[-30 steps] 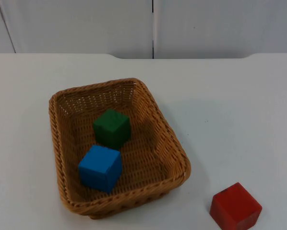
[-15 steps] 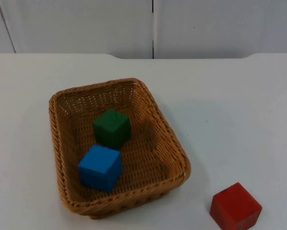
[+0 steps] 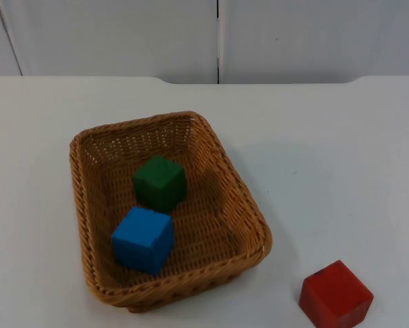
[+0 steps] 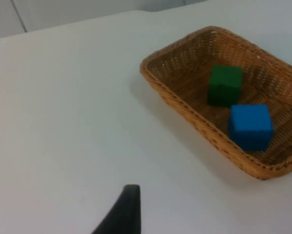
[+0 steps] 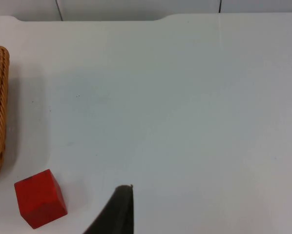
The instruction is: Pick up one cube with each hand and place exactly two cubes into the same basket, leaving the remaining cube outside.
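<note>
Inside the wicker basket [image 3: 221,164]: two cubes down, one left out, nothing moved across the last second.

Within the basket the green cube [image 3: 160,182] sits toward the far end and the blue cube [image 3: 143,240] just in front of it, close together, perhaps touching at a corner, both flat on the woven floor; the left wrist view shows the same pair, green cube [image 4: 225,85] and blue cube [image 4: 250,126]. Outside, the red cube [image 3: 336,295] rests on the white table [image 3: 341,150], apart from the basket's near right corner, exactly where it stood a second ago. Both arms wait well back from the basket; a black fingertip of the left gripper [image 4: 122,213] and of the right gripper [image 5: 115,210] is visible, but whether either pincer is released or clenched I cannot tell. With no change in any cube, the task reads as finished: two in, one out.
</note>
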`<state>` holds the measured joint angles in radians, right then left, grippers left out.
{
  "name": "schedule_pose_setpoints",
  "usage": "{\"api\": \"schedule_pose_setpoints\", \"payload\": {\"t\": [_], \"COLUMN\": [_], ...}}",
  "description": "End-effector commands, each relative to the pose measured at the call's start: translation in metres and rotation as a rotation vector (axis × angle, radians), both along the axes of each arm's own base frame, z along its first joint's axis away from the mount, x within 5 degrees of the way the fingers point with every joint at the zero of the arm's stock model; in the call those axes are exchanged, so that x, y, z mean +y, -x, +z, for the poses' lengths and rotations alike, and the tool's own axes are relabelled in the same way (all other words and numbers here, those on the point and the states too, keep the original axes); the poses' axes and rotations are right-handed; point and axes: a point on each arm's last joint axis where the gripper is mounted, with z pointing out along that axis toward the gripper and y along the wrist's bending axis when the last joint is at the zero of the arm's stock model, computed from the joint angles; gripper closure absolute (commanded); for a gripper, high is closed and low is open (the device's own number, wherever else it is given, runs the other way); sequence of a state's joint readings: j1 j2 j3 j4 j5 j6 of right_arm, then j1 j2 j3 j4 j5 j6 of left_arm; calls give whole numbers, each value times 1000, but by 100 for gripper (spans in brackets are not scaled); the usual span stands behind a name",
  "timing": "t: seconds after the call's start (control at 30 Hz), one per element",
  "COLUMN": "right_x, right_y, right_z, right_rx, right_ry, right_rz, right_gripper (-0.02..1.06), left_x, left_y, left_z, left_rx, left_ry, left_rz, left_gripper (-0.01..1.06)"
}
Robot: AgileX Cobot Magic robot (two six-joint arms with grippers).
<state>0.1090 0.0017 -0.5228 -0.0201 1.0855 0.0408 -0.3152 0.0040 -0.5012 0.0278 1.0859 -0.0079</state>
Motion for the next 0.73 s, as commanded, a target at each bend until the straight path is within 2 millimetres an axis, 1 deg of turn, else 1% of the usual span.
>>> {"api": "schedule_pose_setpoints", "payload": {"t": [0.0, 0.7], "right_x": [0, 0], "right_y": [-1, -1], "right_z": [-1, -1], "right_rx": [-5, -5], "right_ry": [1, 1], "right_rz": [-3, -3], "right_gripper": [-1, -1], "left_x": [0, -1], "left_y": [0, 0], "left_z": [-1, -1], "left_rx": [-10, -10], "left_ry": [-2, -3], "left_rz": [45, 320], "left_gripper": [5, 5]}}
